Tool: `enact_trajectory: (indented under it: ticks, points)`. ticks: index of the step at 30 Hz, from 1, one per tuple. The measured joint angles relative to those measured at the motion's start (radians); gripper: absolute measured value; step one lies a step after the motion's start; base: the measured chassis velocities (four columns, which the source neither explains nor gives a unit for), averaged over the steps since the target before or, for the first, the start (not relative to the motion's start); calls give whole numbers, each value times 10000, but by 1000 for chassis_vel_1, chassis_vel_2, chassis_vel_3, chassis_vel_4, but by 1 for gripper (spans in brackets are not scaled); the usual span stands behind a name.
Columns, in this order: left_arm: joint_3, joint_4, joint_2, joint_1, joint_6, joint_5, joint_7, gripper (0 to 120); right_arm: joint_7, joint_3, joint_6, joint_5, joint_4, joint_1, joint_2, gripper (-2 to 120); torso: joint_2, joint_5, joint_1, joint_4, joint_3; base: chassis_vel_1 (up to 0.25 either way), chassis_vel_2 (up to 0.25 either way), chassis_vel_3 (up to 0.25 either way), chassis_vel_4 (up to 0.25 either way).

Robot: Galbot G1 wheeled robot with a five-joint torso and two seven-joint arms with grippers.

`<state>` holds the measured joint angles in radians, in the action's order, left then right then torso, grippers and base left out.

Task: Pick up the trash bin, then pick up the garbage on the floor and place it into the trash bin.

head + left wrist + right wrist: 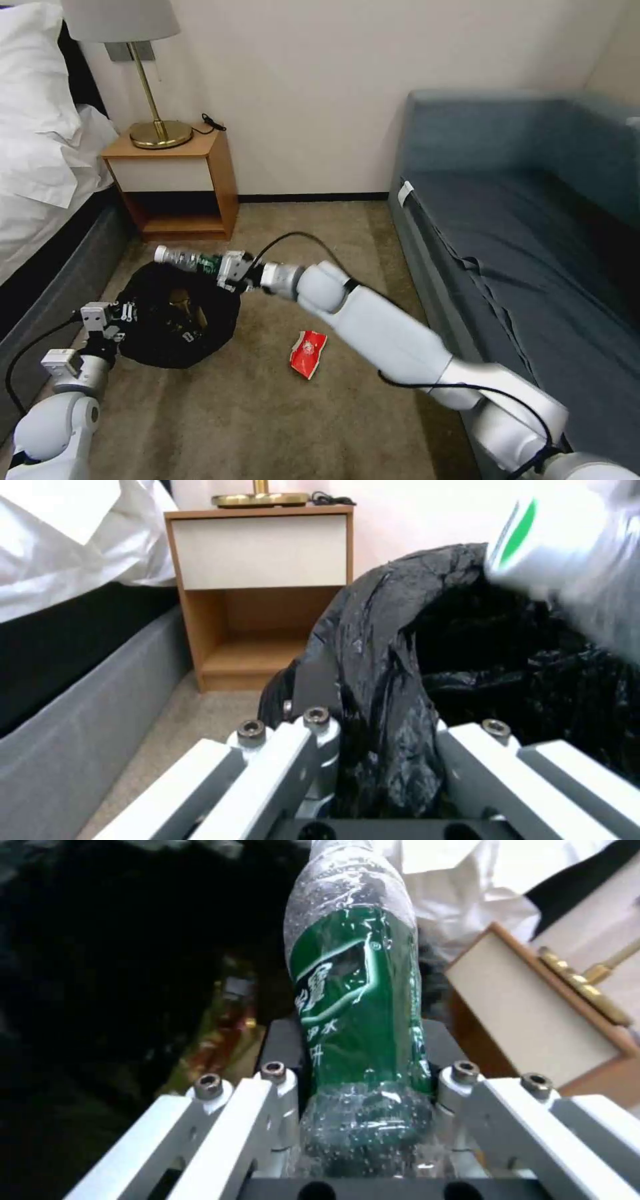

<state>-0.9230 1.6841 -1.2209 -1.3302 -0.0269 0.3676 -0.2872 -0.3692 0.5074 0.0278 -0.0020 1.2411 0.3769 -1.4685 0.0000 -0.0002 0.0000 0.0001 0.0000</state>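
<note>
Bottle (188, 260) held level over bin (175, 320) by right gripper (225, 270)

Wooden nightstand (175, 187) against the wall, brass lamp (155, 100) standing on top, white bedding (40, 127) spilling over the bed beside it, grey-blue sofa (533, 220) opposite, beige carpet (267, 413) between.

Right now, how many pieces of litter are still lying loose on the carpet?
1: the red packet on the carpet beside the bin. The bottle is in the right claw over the bin; others may be hidden.

bedroom: bed (40, 133), nightstand (177, 180), lamp (133, 53)
</note>
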Motion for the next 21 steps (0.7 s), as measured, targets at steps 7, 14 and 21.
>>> enact_trajectory:
  ticks: [7, 14, 21]
  points:
    - [57, -42, -38, 76, -5, -41, -2, 5, 325, 373, 104, -125, -366, 178, -281, 24, 0, 0, 0, -1, 0, 0, 0, 0, 0]
    - [90, 98, -74, 96, 54, -97, -17, 5, 236, 502, 158, -640, -493, 252, -156, 24, 0, 2, 0, -2, 0, 0, 0, 0, 0]
    - [15, 218, -30, -150, 75, -102, -31, 5, 340, 1078, 133, -902, -392, -224, 275, 26, 0, 3, 0, -3, 0, 0, 0, 0, 0]
